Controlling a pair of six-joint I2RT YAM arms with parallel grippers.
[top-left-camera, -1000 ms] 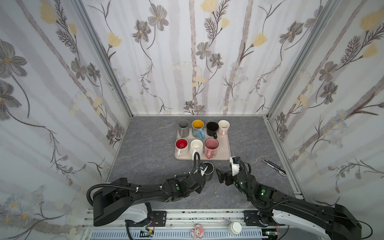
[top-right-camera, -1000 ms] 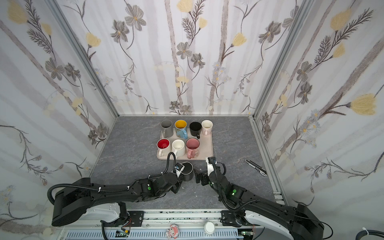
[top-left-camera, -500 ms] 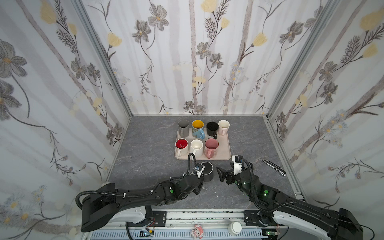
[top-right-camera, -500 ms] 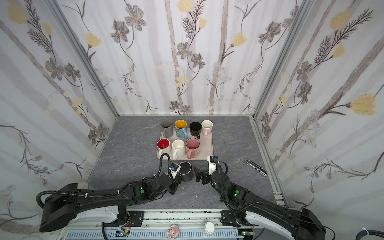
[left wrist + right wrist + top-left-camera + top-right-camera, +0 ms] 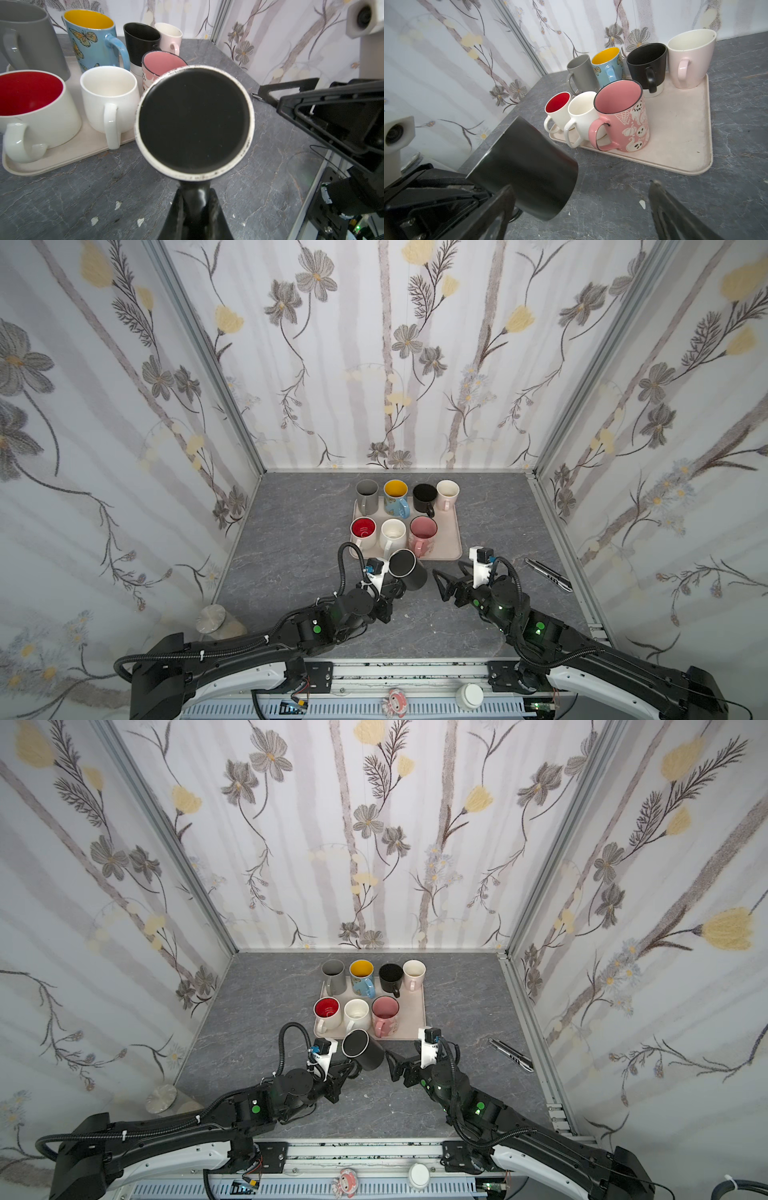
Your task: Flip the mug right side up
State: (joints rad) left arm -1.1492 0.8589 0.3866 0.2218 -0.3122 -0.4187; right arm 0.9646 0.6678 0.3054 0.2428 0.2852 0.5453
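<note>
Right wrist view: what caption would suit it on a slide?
Black mug held tilted by the left end effector, beside a tray carrying seven upright mugs.

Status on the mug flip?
Left claw shut on black mug handle. Right claw open, alongside. Mug tilted, base up. Tray of mugs close behind.

We count eight mugs (image 5: 392, 531), one tray (image 5: 449, 539), one pen-like tool (image 5: 547, 574).
Seven stand beyond the left end effector (image 5: 194, 195), which clamps the eighth, a black mug (image 5: 411, 574).
</note>
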